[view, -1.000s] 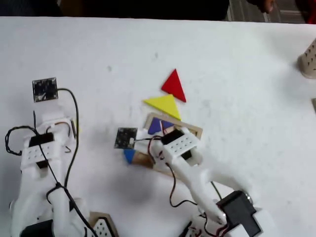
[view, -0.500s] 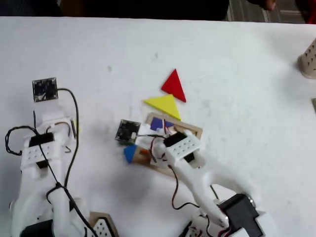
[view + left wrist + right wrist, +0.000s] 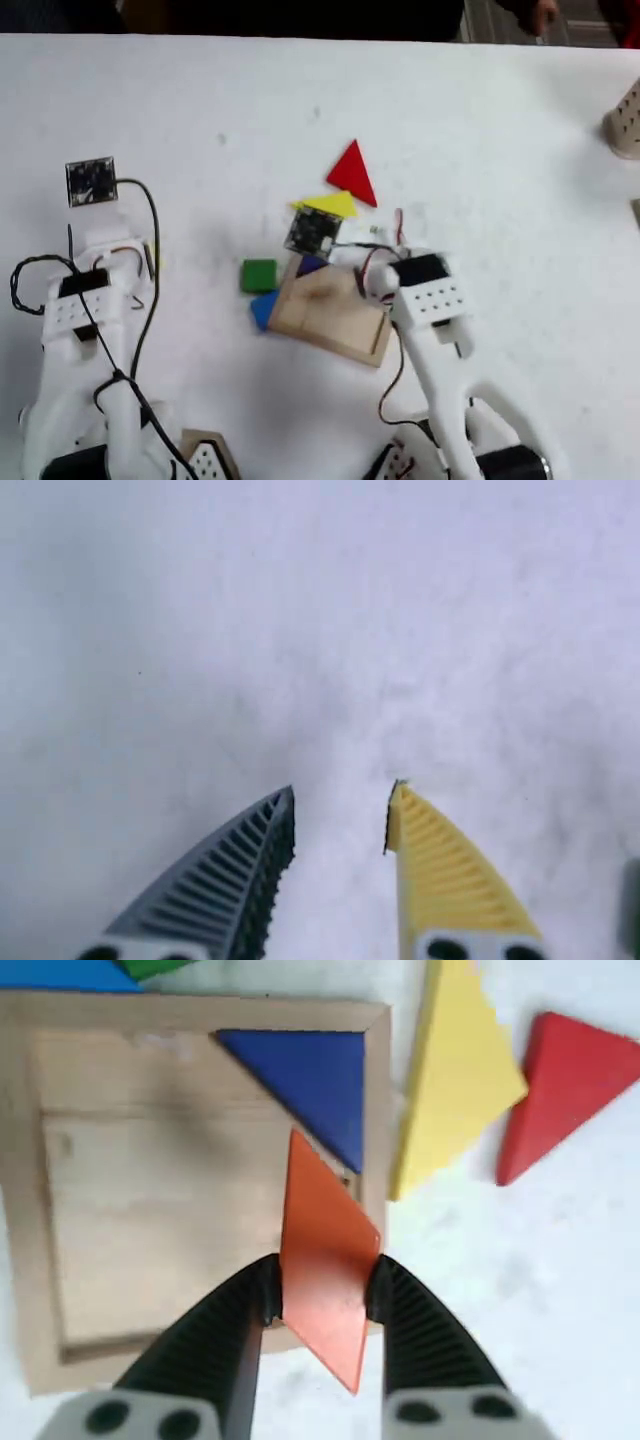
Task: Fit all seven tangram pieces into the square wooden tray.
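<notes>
Once central, right pincer [image 3: 320, 1282] with orange piece [image 3: 325, 1250] at tray [image 3: 200, 1015] edge.

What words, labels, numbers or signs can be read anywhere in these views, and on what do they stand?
None can be read. The wooden tray, the orange piece in the right gripper and the yellow triangle are plain.
Any marks on the black board by an arm's wrist are too small to read.
</notes>
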### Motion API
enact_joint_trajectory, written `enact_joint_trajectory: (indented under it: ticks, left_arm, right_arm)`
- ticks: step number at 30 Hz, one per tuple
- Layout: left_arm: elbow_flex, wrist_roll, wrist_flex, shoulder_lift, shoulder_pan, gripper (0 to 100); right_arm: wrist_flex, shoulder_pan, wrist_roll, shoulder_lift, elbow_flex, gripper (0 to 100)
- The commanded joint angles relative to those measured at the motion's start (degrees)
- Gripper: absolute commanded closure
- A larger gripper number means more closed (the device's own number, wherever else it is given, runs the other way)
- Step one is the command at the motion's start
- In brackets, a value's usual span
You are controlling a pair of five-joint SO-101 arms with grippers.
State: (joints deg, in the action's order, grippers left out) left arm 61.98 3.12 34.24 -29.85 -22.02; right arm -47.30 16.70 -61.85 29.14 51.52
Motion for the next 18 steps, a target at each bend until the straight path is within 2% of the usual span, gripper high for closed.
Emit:
enact_joint_trajectory:
  ticks: [1,5,9,12,18]
  left_arm:
    - [-2.73,-0.09,-1.32,0.04,0.48,82]
    - [-2.73,-0.09,-1.32,0.04,0.48,82]
    - [-2.20,-0.09,-1.41,0.04,0.57,82]
    - [-2.20,-0.09,-1.41,0.04,0.57,82]
    - [-2.20,-0.09,-1.41,0.04,0.57,82]
  right_arm:
    - [1.19,-2.33,-7.56,2.77,-2.02,98.1]
    - [11.38,-3.12,-13.36,1.01,3.78,98.1]
    - [24.22,-2.59,-14.42,-2.07,11.43,97.8]
    - [27.47,-2.51,-14.77,-3.74,14.24,97.1]
    - [27.38,-3.03,-14.51,-5.23,17.67,78.6]
